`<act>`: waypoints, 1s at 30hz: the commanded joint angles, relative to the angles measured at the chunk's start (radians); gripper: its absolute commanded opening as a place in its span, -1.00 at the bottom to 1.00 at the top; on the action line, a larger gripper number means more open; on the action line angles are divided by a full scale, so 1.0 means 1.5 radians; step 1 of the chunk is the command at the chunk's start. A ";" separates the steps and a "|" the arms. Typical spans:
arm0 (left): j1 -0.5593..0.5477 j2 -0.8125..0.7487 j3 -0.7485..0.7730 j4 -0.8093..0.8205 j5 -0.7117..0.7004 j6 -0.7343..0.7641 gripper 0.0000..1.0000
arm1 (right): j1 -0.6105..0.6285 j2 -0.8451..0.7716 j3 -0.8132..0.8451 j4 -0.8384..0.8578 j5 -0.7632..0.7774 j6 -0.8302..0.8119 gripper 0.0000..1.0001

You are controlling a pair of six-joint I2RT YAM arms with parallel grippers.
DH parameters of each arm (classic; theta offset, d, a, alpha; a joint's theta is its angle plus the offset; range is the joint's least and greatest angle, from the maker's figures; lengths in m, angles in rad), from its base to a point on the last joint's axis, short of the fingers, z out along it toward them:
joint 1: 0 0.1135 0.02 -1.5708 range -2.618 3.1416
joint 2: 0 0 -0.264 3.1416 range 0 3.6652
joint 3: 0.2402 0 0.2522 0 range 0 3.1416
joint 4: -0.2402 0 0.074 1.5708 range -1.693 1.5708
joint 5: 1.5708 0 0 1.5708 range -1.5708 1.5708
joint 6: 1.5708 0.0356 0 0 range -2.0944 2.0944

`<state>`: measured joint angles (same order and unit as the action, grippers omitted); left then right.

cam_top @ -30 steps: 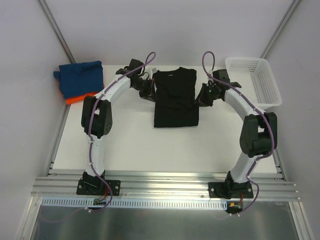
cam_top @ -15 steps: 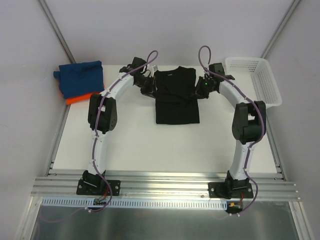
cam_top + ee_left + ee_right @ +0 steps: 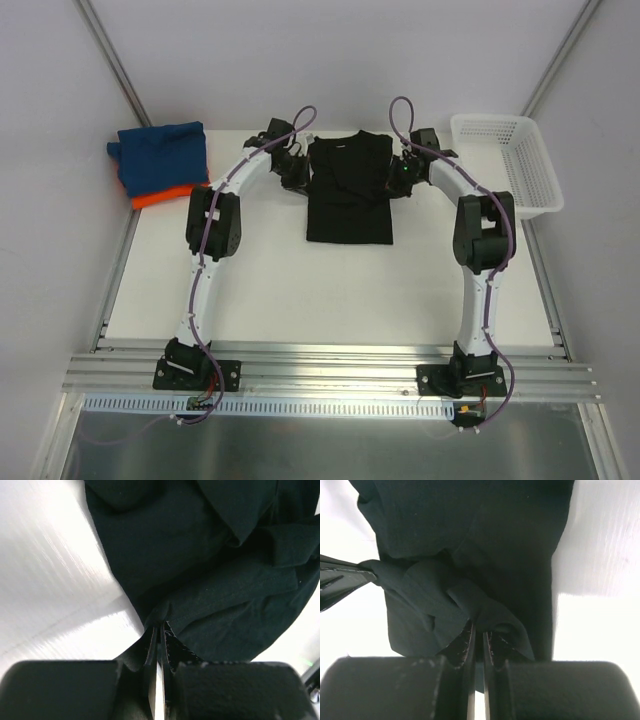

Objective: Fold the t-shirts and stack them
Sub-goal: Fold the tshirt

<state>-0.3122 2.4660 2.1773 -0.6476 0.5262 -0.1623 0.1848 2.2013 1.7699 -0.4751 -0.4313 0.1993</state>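
**Technician:** Over the last second both arms have reached further across the worktop (image 3: pixel 300 290) and drawn inward. The left hand (image 3: pixel 292 168) and right hand (image 3: pixel 398 174) now sit at the side edges of the black t-shirt (image 3: pixel 348 205). Its hem has crept slightly toward the far side. Which step is this?

**Supervisor:** Judged from the layout, it is the fold of the third garment. The blue t-shirt (image 3: pixel 160 152) lies folded at the far-left corner. It rests on the orange t-shirt (image 3: pixel 150 199), which shows only as a strip beneath it. The black t-shirt lies at the far centre between the two hands. Its body is already narrowed to a rectangle and its shoulder area is bunched.

**Technician:** Hand state?

**Supervisor:** In the left wrist view the fingers are closed to a thin slit, with a ridge of black cloth pinched between them at the shirt's edge. The right wrist view shows the same condition: fingers almost meeting, a raised fold of the same cloth caught at the tips. Neither hand holds anything else.

**Technician:** Next move?

**Supervisor:** Probably, open both hands and let go of the cloth where it is. Once the cloth lies flat, transfer the shirt onto the blue t-shirt. The white mesh basket (image 3: pixel 505 155) at the far right is not involved.
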 commanded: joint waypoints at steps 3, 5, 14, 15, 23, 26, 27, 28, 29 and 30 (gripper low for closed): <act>0.007 0.004 0.065 0.032 -0.036 0.018 -1.00 | -0.006 0.011 0.049 0.011 0.005 -0.015 -0.99; 0.007 0.009 0.075 0.035 -0.043 0.017 -1.00 | -0.006 0.018 0.055 0.012 0.005 -0.016 -0.99; 0.005 -0.001 0.096 0.052 -0.118 0.008 0.72 | -0.005 0.022 0.094 0.004 0.065 -0.029 0.24; 0.004 -0.015 0.094 0.051 -0.132 0.002 0.84 | -0.006 0.014 0.095 0.003 0.067 -0.030 0.46; -0.002 -0.182 -0.073 0.048 -0.060 -0.040 0.76 | 0.007 -0.111 0.030 -0.001 0.042 -0.014 0.65; -0.003 -0.229 -0.141 0.047 0.011 -0.060 0.36 | 0.022 -0.155 -0.009 -0.003 0.033 -0.004 0.60; -0.004 -0.247 -0.159 0.046 0.021 -0.072 0.25 | 0.026 -0.164 -0.018 -0.005 0.031 -0.001 0.57; -0.005 -0.254 -0.186 0.046 0.040 -0.076 -0.01 | 0.033 -0.174 -0.041 -0.006 0.027 0.006 0.56; -0.007 -0.260 -0.198 0.046 0.051 -0.077 -0.07 | 0.042 -0.182 -0.052 -0.003 0.007 0.010 0.55; -0.009 -0.266 -0.206 0.046 0.061 -0.076 -0.11 | 0.047 -0.184 -0.061 -0.001 -0.002 0.013 0.54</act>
<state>-0.3153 2.1376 1.9137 -0.5797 0.5140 -0.2462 0.2169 1.9968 1.7172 -0.4789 -0.3763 0.1917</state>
